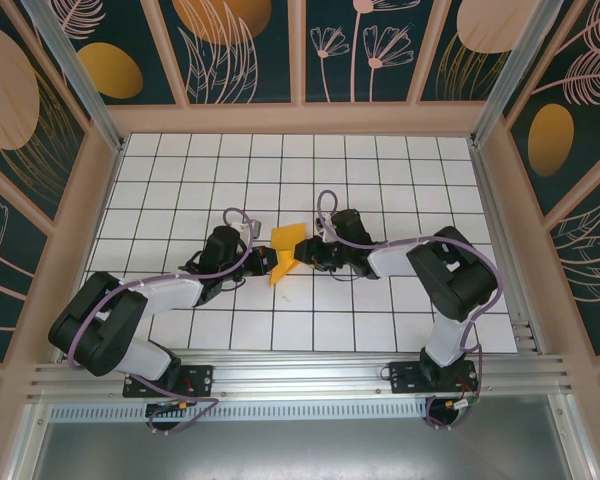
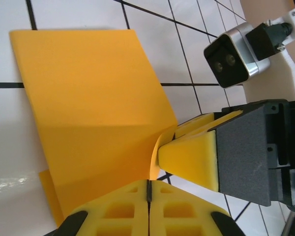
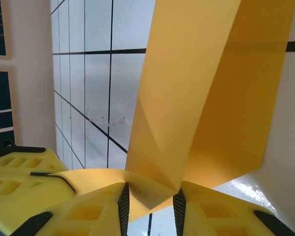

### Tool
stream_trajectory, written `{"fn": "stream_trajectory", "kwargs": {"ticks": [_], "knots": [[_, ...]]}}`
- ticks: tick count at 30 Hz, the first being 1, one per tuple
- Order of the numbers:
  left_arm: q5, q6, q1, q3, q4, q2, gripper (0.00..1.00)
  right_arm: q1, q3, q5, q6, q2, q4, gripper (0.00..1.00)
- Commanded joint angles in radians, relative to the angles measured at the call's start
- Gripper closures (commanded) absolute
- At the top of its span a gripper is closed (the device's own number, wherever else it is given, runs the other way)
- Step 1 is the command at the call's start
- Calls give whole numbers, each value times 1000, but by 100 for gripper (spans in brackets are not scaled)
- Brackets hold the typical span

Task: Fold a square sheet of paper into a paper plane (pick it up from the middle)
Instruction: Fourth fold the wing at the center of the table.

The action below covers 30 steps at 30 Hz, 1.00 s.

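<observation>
Paper (image 2: 88,98), partly folded, stands raised over mid-worktop (image 1: 380,160) between my two arms. My left gripper (image 2: 148,189) is pinched tight on one edge. My right gripper (image 3: 151,199) has its jaws narrowly apart, with a creased fold between them.

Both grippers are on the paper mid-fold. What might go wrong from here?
1. The left gripper is shut on the paper right beside the right gripper. If the arms pull apart, the short span between them may tear.
2. The right jaws stand apart around a loose bulge of paper rather than a flat layer, so clamping there may press in a stray crease off the intended fold line.
</observation>
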Motion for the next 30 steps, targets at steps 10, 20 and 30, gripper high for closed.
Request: {"fn": "stream_trajectory", "kwargs": {"ticks": [10,20,30], "knots": [[-161,4,-1,58,-124,49,80,-7,50,-12,-44,71,114,74],[-187,48,-1,101,-147,105,77,-10,98,-11,-63,111,78,73],[-206,84,-1,134,-184,32,59,3,100,196,-11,-33,-91,100]]}}
